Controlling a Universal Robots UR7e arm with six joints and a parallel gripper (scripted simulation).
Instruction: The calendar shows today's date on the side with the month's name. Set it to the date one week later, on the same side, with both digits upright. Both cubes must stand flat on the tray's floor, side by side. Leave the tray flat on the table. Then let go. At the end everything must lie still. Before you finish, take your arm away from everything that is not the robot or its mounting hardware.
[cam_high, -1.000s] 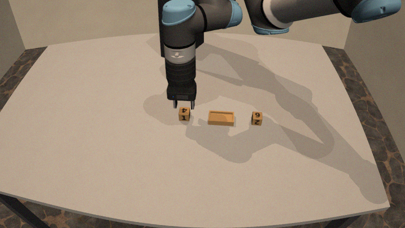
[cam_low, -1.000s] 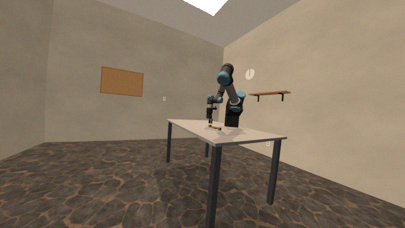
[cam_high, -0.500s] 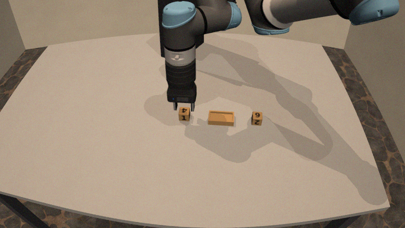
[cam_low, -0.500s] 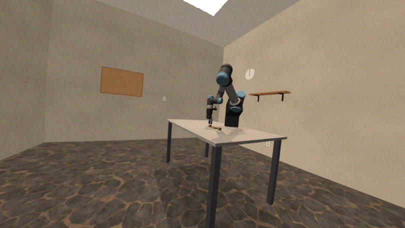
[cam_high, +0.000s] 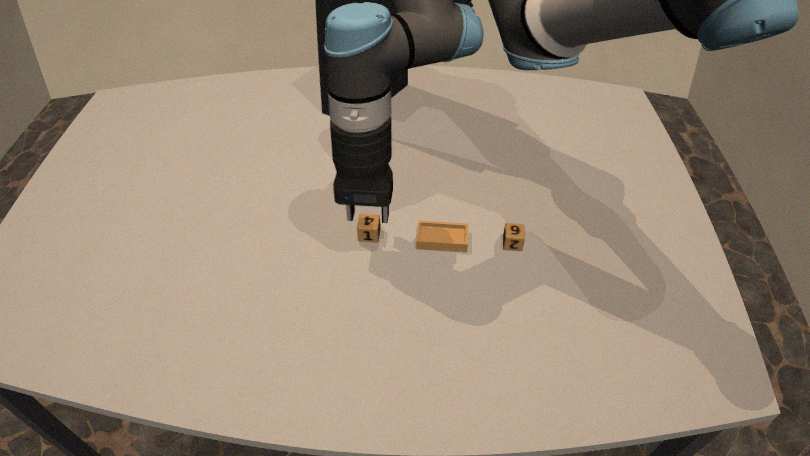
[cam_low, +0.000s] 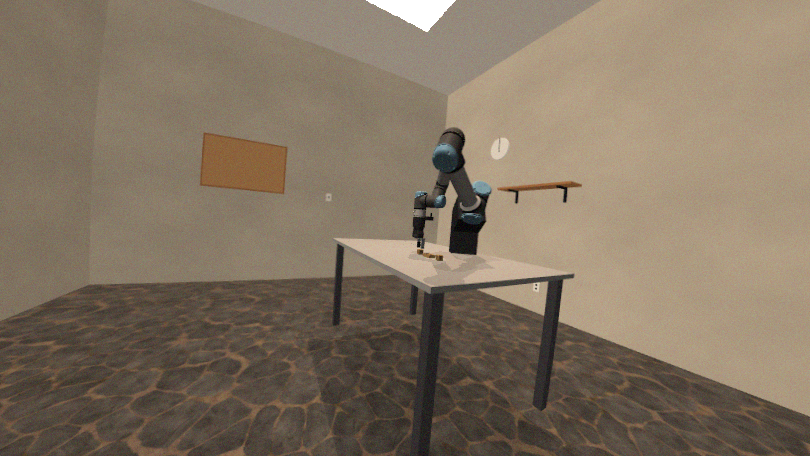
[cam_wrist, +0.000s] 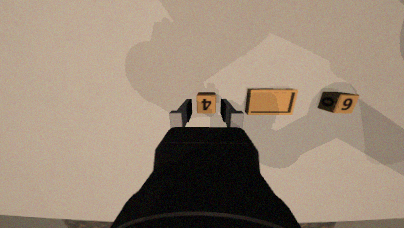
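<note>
A black robot hand (cam_high: 367, 215) points straight down with its two fingers spread wide, holding nothing. The fingers stand on either side of a small wooden cube (cam_high: 368, 228), which shows a 4 on top and a 1 on its near side. The cube rests on a pale table (cam_high: 226, 294). Just beside it lies a shallow wooden tray (cam_high: 442, 244), flat, with no cubes inside. Beyond the tray stands a second cube (cam_high: 513, 236), showing 6 and 2.
</note>
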